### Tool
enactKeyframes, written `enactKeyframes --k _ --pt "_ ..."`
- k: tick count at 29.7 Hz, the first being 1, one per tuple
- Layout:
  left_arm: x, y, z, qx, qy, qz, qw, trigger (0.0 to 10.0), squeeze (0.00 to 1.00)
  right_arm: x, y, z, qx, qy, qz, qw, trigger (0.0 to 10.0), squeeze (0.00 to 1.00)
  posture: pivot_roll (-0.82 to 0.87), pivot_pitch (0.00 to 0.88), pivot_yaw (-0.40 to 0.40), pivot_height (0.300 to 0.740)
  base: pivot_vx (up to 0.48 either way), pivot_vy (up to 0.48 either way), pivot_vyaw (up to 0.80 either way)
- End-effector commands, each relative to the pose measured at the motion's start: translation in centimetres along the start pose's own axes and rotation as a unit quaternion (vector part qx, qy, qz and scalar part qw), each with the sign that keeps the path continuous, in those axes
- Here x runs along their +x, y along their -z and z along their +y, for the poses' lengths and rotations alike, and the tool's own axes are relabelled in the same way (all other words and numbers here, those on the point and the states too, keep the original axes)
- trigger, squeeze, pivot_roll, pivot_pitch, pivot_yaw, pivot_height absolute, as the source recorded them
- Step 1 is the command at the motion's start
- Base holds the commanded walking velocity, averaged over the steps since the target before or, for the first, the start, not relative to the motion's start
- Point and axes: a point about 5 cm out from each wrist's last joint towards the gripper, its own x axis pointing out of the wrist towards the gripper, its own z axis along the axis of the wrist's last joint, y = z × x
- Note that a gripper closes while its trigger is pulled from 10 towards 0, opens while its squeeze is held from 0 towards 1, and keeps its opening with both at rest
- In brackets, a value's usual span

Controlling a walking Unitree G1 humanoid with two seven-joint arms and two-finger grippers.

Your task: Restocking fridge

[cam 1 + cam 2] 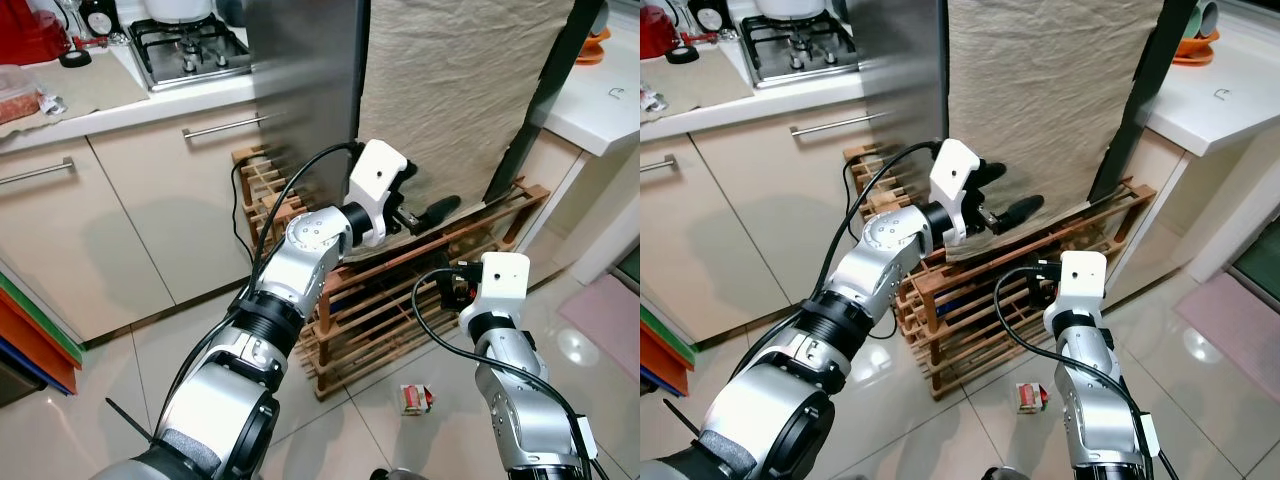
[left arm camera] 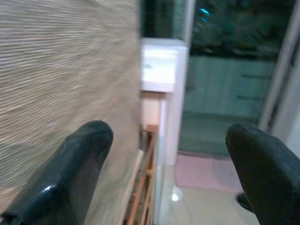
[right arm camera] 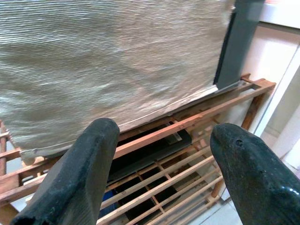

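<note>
Left gripper [image 1: 425, 215] spread, empty, against cloth [image 1: 450, 90], likely to clear it | right gripper [image 3: 161, 168] spread, empty, below cloth facing rack [image 1: 400, 290], staged | carton [image 1: 416, 399] on floor in front of rack, unstocked

Bright even indoor light, glare spots on glossy floor tiles [image 1: 578, 348], motion-blurred left wrist view.

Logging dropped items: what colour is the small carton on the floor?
The carton is red and white, lying on pale tiles by the wooden rack; clearest in the left eye view.

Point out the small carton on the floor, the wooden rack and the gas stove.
small carton [image 1: 416, 399], left eye view, its top face.
wooden rack [image 1: 352, 318], left eye view, a front slat.
gas stove [image 1: 190, 50], left eye view, a burner grate.
</note>
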Motion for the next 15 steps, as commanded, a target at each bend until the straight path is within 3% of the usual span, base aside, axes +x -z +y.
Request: enactKeyframes --k 1,3,4,6,10,11,12,14,15 --pt "-1.4 1.3 0.8 -0.029 -0.045 0.006 0.999 10.0 0.00 -0.2 -0.4 -0.1 0.000 0.005 -0.014 1.000 10.0 0.00 0.00 0.001 0.031 0.740 0.000 0.000 0.00" --pt "-1.9 1.6 1.2 -0.030 -0.057 0.008 0.998 10.0 0.00 -0.2 -0.4 -0.1 0.000 0.005 -0.014 1.000 10.0 0.00 0.00 0.000 0.031 0.740 0.000 0.000 0.00" --pt "-3.3 2.3 2.2 -0.037 -0.096 0.015 0.995 10.0 0.00 -0.4 -0.3 -0.3 0.000 0.007 -0.014 1.000 10.0 0.00 0.00 0.001 0.031 0.740 0.000 0.000 0.00" --pt "-3.6 2.4 2.5 -0.039 -0.106 0.017 0.993 10.0 0.00 -0.4 -0.3 -0.3 0.000 0.007 -0.014 1.000 10.0 0.00 0.00 0.001 0.031 0.740 0.000 0.000 0.00" --pt "-6.1 3.0 4.1 -0.031 -0.179 0.024 0.983 10.0 0.00 -0.4 -0.2 -0.6 -0.002 0.011 -0.013 1.000 10.0 0.00 0.01 0.000 0.034 0.740 0.000 0.000 0.00" --pt "-6.1 3.0 4.1 -0.031 -0.179 0.024 0.983 10.0 0.00 -0.4 -0.2 -0.6 -0.002 0.011 -0.013 1.000 10.0 0.00 0.01 0.000 0.034 0.740 0.000 0.000 0.00" --pt "-7.4 3.6 4.7 -0.020 -0.215 0.038 0.976 10.0 0.00 -0.4 -0.2 -0.6 -0.002 0.013 -0.015 1.000 10.0 0.00 0.02 0.000 0.036 0.740 0.000 0.000 0.00" --pt "-8.6 4.6 4.8 -0.002 -0.231 0.065 0.971 10.0 0.00 -0.4 -0.2 -0.7 -0.002 0.014 -0.016 1.000 10.0 0.00 0.02 0.000 0.035 0.740 0.000 0.000 0.00" --pt "-9.8 6.1 4.7 0.013 -0.235 0.099 0.967 10.0 0.00 -0.4 -0.2 -0.7 -0.002 0.015 -0.017 1.000 10.0 0.00 0.02 0.000 0.036 0.740 0.000 0.000 0.00"
